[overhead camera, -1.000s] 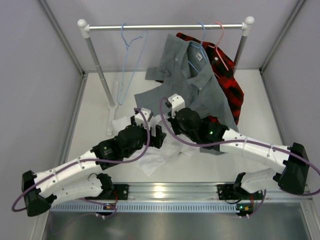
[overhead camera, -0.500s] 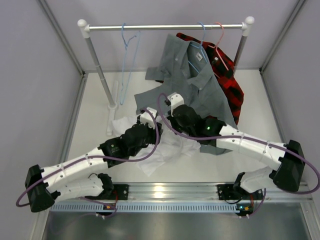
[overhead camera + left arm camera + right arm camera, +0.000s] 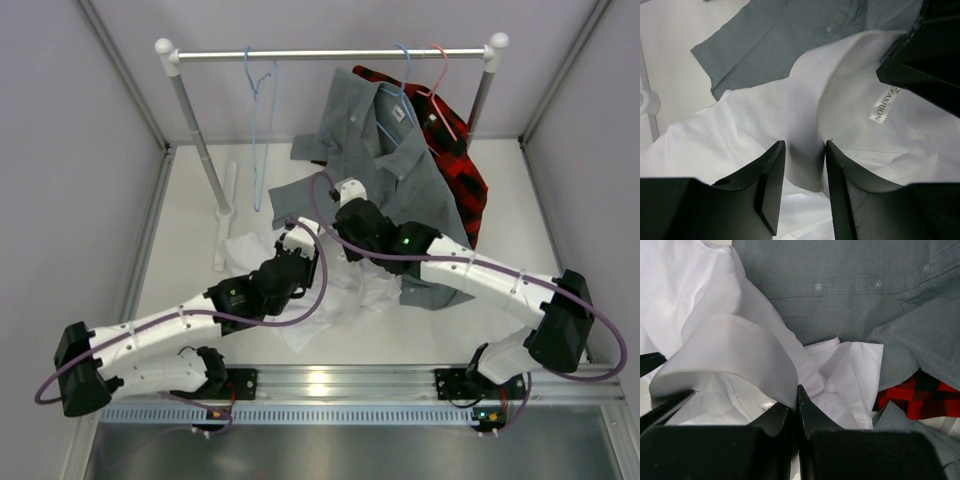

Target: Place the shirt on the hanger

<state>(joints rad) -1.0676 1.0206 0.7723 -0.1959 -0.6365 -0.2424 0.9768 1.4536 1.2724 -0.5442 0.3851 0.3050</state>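
Observation:
The white shirt (image 3: 345,298) lies crumpled on the table between both arms. My right gripper (image 3: 338,238) is shut on its collar (image 3: 730,345), pinched at the fingertips (image 3: 797,390). My left gripper (image 3: 312,262) is open, its jaws either side of a raised fold of the shirt (image 3: 765,115) near the neck label (image 3: 883,105); the gripper (image 3: 804,147) has not closed on it. The bare light-blue hanger (image 3: 258,130) hangs from the rail at the far left, edge-on, away from both grippers.
The rack's rail (image 3: 330,55) and left pole (image 3: 195,130) stand at the back. A grey shirt (image 3: 400,170) on a blue hanger and a red-and-black plaid shirt (image 3: 455,150) on a pink hanger (image 3: 440,80) drape onto the table, touching the white shirt.
Both grippers have moved away from the bases toward the rack, the right one carrying the collar. The light-blue hanger has swung round to edge-on.

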